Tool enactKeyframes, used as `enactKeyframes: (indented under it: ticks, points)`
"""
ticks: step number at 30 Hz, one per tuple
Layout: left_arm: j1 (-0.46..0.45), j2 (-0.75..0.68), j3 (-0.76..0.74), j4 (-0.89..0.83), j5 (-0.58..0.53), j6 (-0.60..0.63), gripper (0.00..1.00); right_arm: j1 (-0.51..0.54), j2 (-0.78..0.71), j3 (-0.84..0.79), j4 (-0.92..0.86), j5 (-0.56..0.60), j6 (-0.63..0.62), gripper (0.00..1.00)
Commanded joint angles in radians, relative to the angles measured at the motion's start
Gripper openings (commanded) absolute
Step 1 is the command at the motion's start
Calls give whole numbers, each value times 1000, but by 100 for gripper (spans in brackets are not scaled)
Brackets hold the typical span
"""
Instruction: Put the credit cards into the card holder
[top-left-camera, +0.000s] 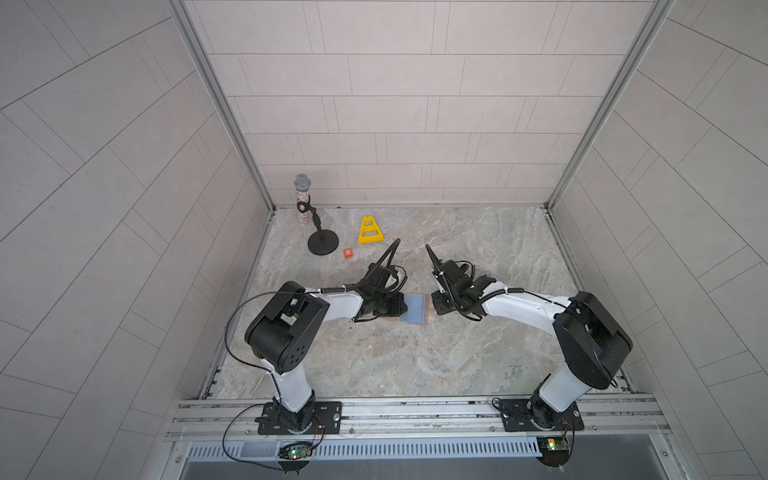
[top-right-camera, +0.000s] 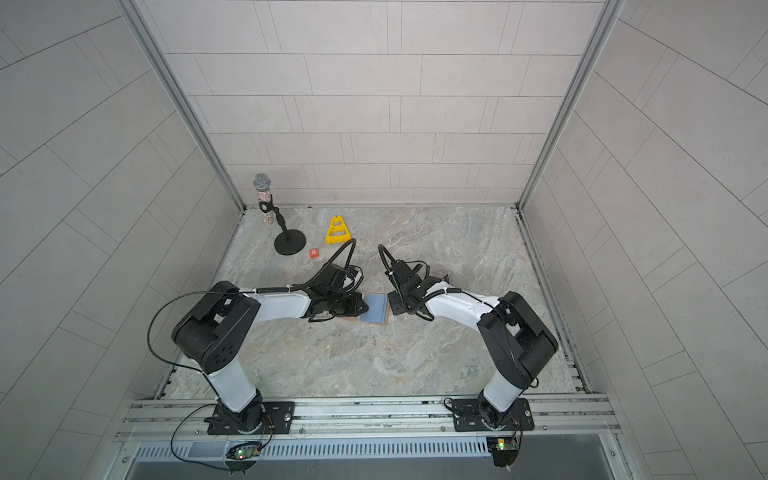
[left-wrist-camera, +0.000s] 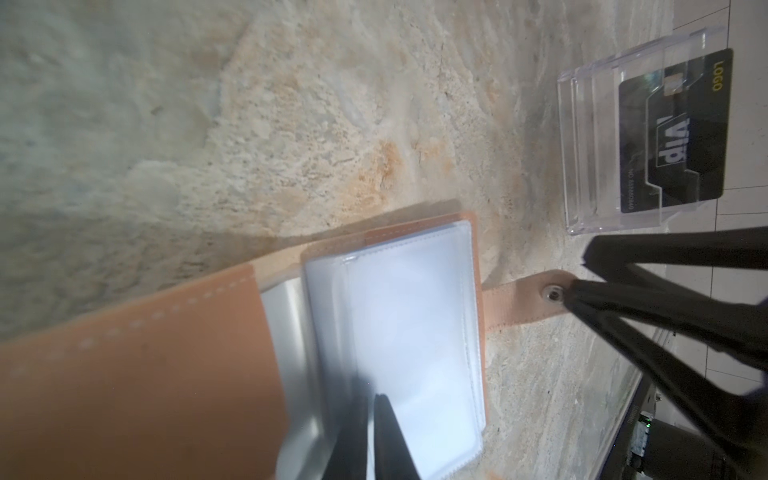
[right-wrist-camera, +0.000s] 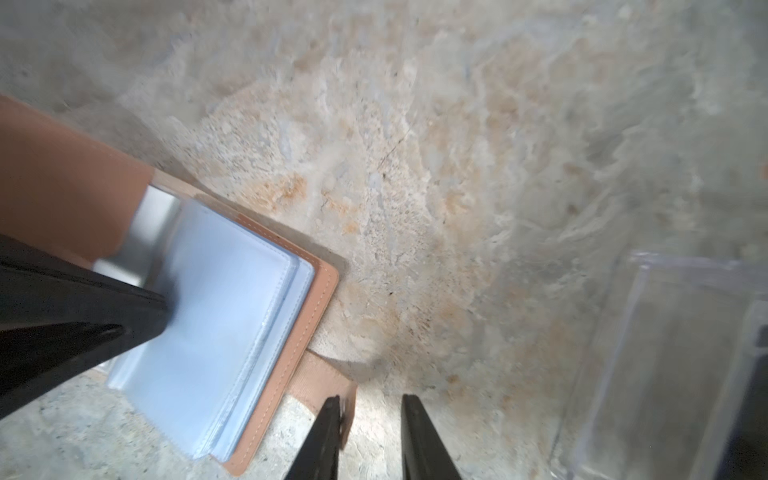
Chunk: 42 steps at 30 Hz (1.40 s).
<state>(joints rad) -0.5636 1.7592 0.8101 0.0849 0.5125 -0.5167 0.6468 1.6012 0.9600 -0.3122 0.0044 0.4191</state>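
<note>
Credit cards are not yet in the card holder (top-left-camera: 417, 309). The only one we see, a black card (left-wrist-camera: 681, 137), stands in a clear box (left-wrist-camera: 590, 145) on the right arm's side. We cannot pick that box out in the top views, and no red cards show. The card holder lies open about the middle of the table (top-left-camera: 415, 365), between the two grippers, with its tan cover (left-wrist-camera: 145, 374) raised.

We judge the main risk to be the card holder shifting or folding shut. The right gripper (right-wrist-camera: 370, 401) has its fingers apart, and the snap tab (left-wrist-camera: 536, 299) lies against one finger unclamped, so nothing pins that side. The left gripper (left-wrist-camera: 368, 399) has its fingers nearly together, tips on the slick clear sleeves (left-wrist-camera: 407, 324); whether they pinch a sleeve we cannot tell. A slip there could let the cover drop, and a pull could drag the card holder across the smooth table.

Both arms rise from the front edge with elbows high. Their forearms slope inward and down, and the grippers face each other across the card holder.
</note>
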Motion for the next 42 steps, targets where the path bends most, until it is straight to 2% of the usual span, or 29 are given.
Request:
enactKeyframes:
  ticks: [1, 4, 9, 15, 21, 27, 34, 42]
  points:
    - [-9, -2, -27, -67, -33, 2, 13, -4, -64, 0, -21, 14, -7, 31]
    - [-11, -5, -25, -68, -34, 0, 13, -3, -82, 1, -4, -82, -26, 31]
    - [-13, -15, -25, -71, -39, -2, 13, -3, -40, 7, 48, -250, -29, 21]
    - [-13, -31, -24, -80, -47, -1, 13, -3, 55, 6, 106, -350, 4, 11]
    - [-12, -43, -23, -86, -54, 3, 13, -4, 138, 1, 133, -355, 27, 6]
    - [-14, -55, -25, -111, -76, 21, 15, -4, 187, -6, 142, -332, 39, 5]
    - [-13, -57, -28, -115, -67, 42, 28, -4, 211, -7, 161, -344, 44, 6]
    - [-14, -66, -44, -93, -52, 39, 38, -4, 223, -5, 162, -350, 46, 8]
